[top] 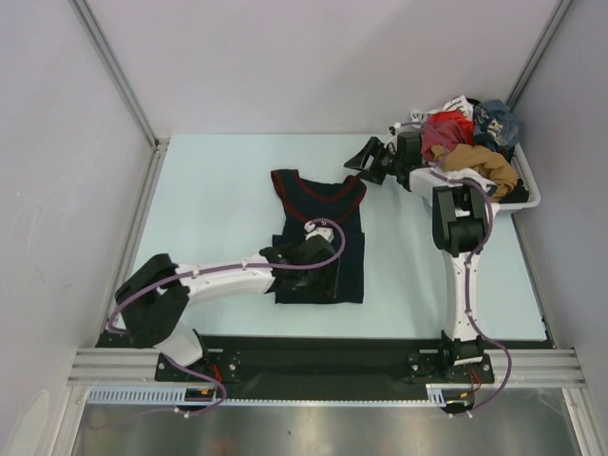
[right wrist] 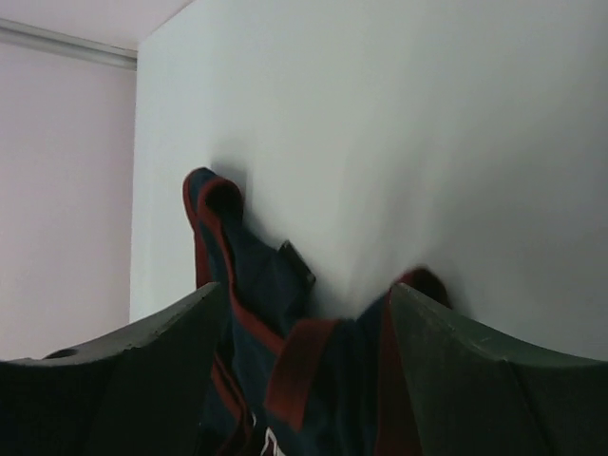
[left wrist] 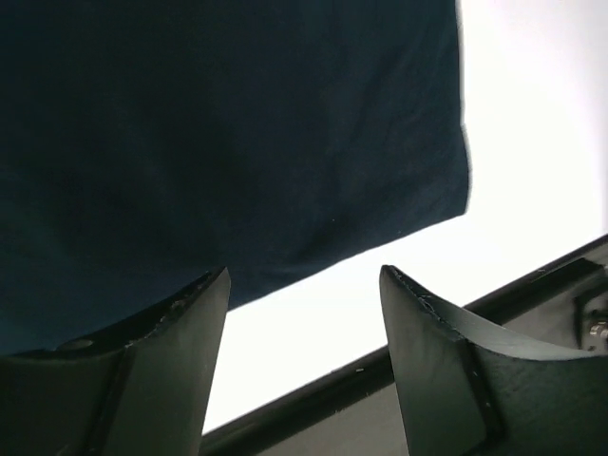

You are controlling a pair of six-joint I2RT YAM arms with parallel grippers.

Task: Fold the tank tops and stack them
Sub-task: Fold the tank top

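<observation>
Left gripper [left wrist: 304, 275]: jaws apart, nothing clamped, held low over the near edge [left wrist: 361, 237] of the navy tank top [top: 318, 201]. Right gripper [right wrist: 306, 290]: also apart, empty, beside the shoulder straps [right wrist: 211, 214]. Top is laid flat mid-table [top: 218, 190]. Step is judged mid-fold; right shoulder strap must be pinched next.

Tank top [top: 318, 204], centre of frame: plain dark navy, with maroon trim at the neck and armholes. Table [top: 218, 190]: pale mint-white. Basket [top: 528, 195], upper right: white. Clothes heap [top: 470, 142] in it: red, tan-orange and patterned blue. Left arm [top: 228, 280] and right arm [top: 463, 285]: white links, black joints, purple cables [top: 334, 249]. Left gripper [left wrist: 304, 274] and right gripper [right wrist: 306, 287]: black. Walls [top: 285, 57]: pale grey.
</observation>
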